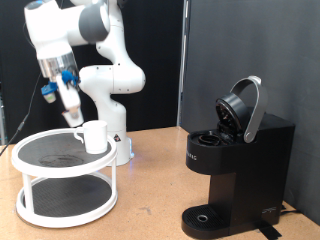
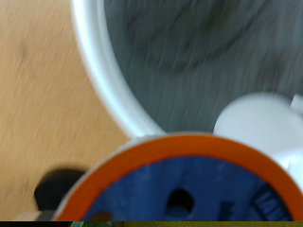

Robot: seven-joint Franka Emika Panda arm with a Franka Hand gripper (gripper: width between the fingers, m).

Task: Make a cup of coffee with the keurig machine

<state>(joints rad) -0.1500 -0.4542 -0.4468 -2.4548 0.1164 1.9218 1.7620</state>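
Note:
The cup [image 1: 95,136] is a white mug standing on the top shelf of a round white rack [image 1: 62,166] at the exterior view's left. My gripper [image 1: 72,113] hangs just above that shelf, a little to the left of the cup and apart from it, with a round blue pod held between its fingers. The blurred wrist view shows the cup [image 2: 258,121] beside the rack's white rim [image 2: 106,87]. The keurig machine [image 1: 240,160] is black and stands at the exterior view's right with its lid [image 1: 245,104] raised. Nothing stands on its round drip base [image 1: 205,218].
The rack has a dark mesh top shelf [image 1: 55,150] and a lower tier beneath it. The orange-rimmed blue round pod [image 2: 185,189] fills the wrist view's lower edge. The wooden table [image 1: 150,205] lies between rack and machine. A black curtain [image 1: 220,50] hangs behind.

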